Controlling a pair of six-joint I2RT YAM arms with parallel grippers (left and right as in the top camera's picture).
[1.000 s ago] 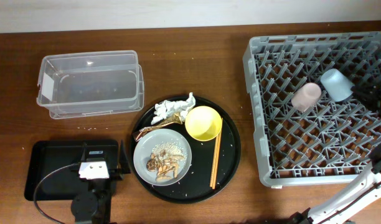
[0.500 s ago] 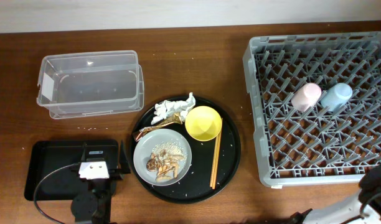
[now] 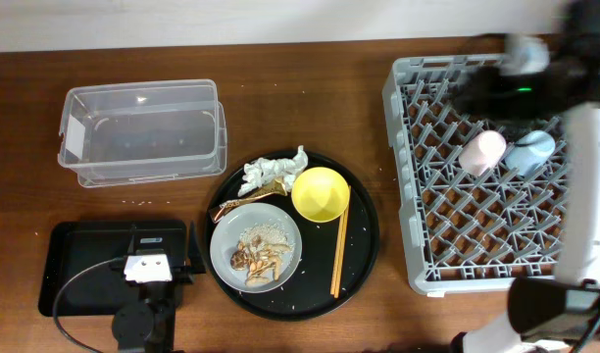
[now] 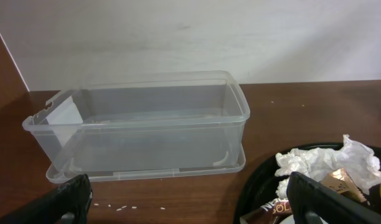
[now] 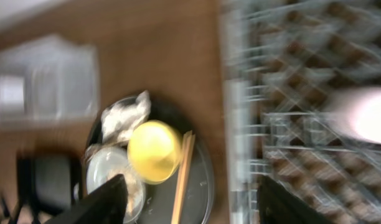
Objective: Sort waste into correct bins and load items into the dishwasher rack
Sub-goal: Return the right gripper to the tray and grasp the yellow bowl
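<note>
The pink cup (image 3: 482,151) and light blue cup (image 3: 529,152) lie side by side in the grey dishwasher rack (image 3: 496,245). My right gripper (image 3: 474,95) is a blur above the rack's far side, open and empty (image 5: 193,202). On the round black tray (image 3: 364,255) sit the yellow-green bowl (image 3: 320,193), chopsticks (image 3: 339,245), white tissue (image 3: 274,170), foil wrapper (image 3: 243,201) and the grey plate (image 3: 280,230) holding food scraps (image 3: 256,257). Open wide and empty, my left gripper (image 4: 190,205) hovers over the shallow black tray (image 3: 84,265), facing the clear tub (image 4: 141,124).
The clear tub (image 3: 141,132) stands at the back left with nothing in it. A few rice grains (image 4: 125,208) lie on the wooden table in front of it. The right arm (image 3: 589,196) runs along the rack's right side.
The right arm has swung from the bottom right corner up over the rack's far side, jaws opening. The blue cup has settled lower beside the pink cup. The left arm stayed still.
</note>
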